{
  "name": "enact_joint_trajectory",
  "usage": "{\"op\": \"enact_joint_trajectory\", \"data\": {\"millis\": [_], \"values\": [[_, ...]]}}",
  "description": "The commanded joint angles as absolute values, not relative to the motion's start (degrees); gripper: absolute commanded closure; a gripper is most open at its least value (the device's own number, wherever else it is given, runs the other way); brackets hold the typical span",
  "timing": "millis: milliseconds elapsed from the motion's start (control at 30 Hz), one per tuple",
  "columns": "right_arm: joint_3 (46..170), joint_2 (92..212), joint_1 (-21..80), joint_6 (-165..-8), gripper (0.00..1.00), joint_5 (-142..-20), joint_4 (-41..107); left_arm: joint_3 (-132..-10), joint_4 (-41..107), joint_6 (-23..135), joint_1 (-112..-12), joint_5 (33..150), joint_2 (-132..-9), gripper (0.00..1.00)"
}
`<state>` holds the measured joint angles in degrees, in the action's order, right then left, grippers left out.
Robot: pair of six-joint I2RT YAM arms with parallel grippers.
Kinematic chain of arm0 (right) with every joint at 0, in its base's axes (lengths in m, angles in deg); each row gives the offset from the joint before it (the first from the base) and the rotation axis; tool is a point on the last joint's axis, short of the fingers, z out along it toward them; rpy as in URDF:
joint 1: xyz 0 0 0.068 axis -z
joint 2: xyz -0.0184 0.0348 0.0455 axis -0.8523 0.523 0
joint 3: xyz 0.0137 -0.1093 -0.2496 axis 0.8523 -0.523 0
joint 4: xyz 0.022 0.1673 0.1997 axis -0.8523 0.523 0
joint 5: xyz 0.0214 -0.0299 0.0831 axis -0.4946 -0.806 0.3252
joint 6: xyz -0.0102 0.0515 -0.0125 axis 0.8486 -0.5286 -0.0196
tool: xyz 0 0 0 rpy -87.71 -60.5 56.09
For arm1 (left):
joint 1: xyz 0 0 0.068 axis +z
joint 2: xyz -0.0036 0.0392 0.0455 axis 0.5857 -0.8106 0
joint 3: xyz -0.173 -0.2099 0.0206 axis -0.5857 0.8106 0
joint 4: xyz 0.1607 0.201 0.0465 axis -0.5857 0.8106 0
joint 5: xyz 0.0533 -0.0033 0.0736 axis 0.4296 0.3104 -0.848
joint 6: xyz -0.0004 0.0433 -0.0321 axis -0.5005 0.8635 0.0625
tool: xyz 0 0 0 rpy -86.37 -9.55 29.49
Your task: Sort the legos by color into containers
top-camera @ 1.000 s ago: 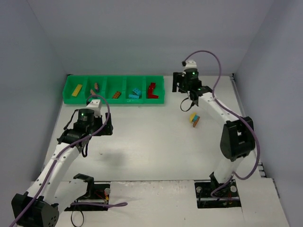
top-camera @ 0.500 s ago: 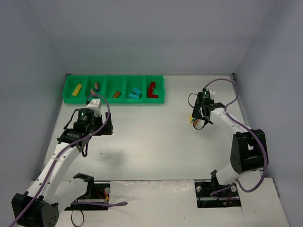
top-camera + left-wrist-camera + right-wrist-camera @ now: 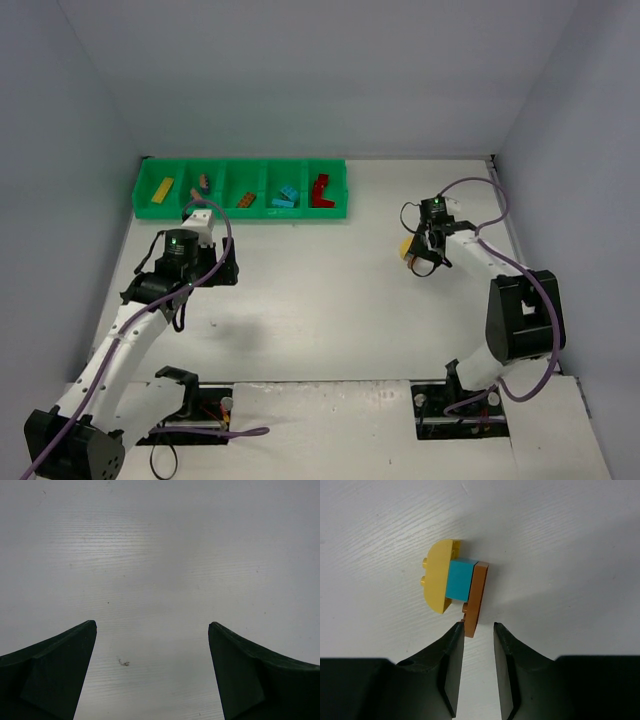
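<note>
Legos are seen sorted in the green tray (image 3: pixel 240 213) at the upper left of the top view. A yellow brick (image 3: pixel 162 188) lies in the leftmost compartment, a pinkish brick (image 3: pixel 203 183) in the second, an orange-brown brick (image 3: pixel 245 200) in the third, cyan bricks (image 3: pixel 286 196) in the fourth and red bricks (image 3: pixel 321 190) in the fifth. At centre right a small joined stack (image 3: pixel 406 250) lies on the white worktop (image 3: pixel 320 300), well apart from the tray, with the right gripper (image 3: pixel 420 260) just beside it. The left arm (image 3: pixel 140 310) is stretched from the lower left toward the tray's near side.

In the left wrist view, the left gripper (image 3: pixel 152 625) is held wide open, with only bare worktop between its dark fingers (image 3: pixel 55 670).

In the right wrist view, the stack is shown at centre: a rounded yellow piece (image 3: pixel 440 577), a cyan block (image 3: pixel 460 580) and an orange-brown plate (image 3: pixel 476 595), joined side by side. The plate's lower end sits between the right gripper's fingertips. The jaws stand narrowly apart, and worktop is visible between the plate and the right-hand finger, so nothing is clamped.
</note>
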<state>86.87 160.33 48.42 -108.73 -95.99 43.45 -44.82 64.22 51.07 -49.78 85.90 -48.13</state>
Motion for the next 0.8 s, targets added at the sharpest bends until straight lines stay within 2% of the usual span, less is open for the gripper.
{"op": "enact_joint_trajectory", "data": {"millis": [0, 367, 767], "values": [[87.52, 160.64, 48.8, -110.26, 0.73, -95.31, 40.8, -45.96, 62.21, 51.74, -50.35, 85.34, -47.65, 0.14], [87.09, 164.15, 48.89, -109.91, 0.69, -93.65, 38.78, -45.96, 62.3, 51.74, -50.26, 84.98, -47.91, 0.14], [86.21, 167.93, 48.89, -108.59, 0.76, -93.91, 35.88, -45.96, 62.3, 51.74, -50.26, 85.16, -48.27, 0.14]]}}
